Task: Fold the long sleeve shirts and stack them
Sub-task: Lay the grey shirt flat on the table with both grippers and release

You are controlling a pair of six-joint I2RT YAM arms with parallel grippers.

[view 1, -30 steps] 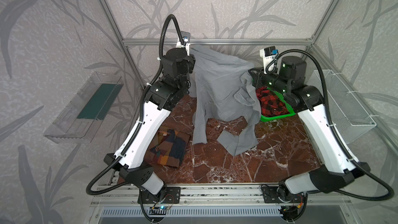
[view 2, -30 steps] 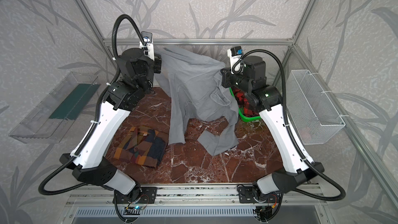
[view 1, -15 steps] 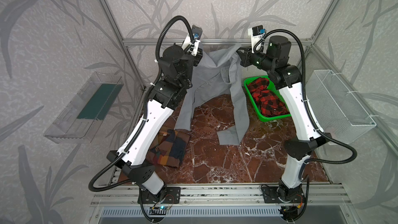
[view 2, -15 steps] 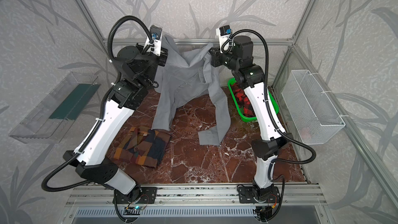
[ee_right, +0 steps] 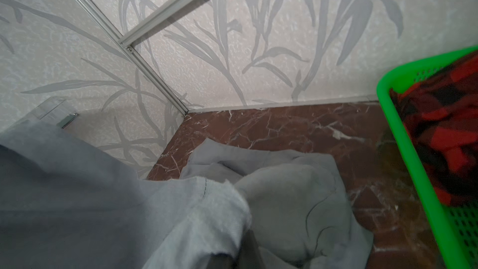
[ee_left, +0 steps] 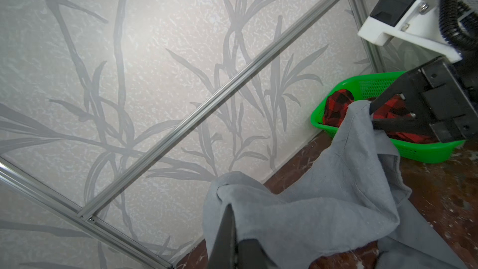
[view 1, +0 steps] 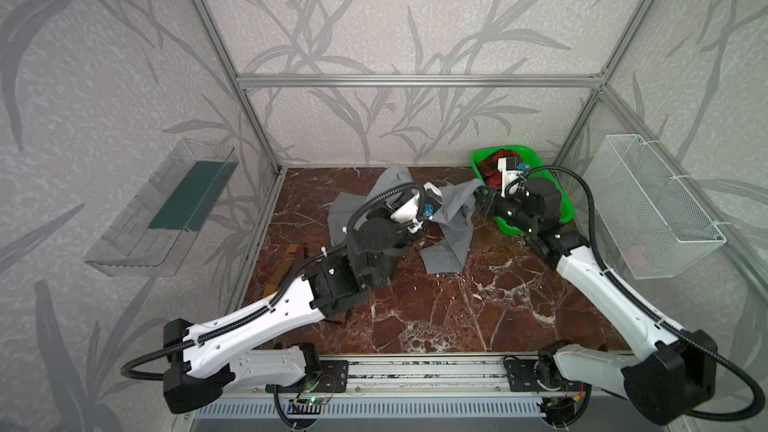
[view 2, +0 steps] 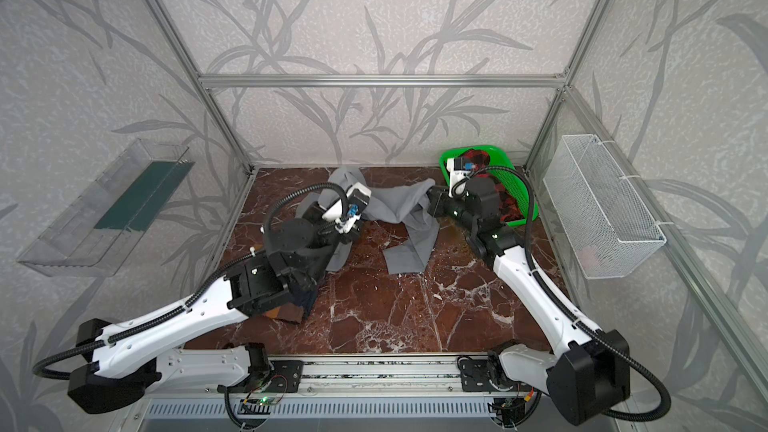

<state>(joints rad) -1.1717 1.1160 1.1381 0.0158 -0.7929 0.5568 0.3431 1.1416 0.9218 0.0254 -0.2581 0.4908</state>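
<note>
Grey shirt — plain, rumpled, sagging — clamped tight in left fingers and right fingers.

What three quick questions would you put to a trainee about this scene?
1. True or false: the grey shirt lies neatly folded.
2. The right pincer grips: A the grey shirt, B the wire basket, C nothing.
3. Fill in: the green basket holds a red and ___ checked cloth.
Key: 1 false; 2 A; 3 black.
</note>
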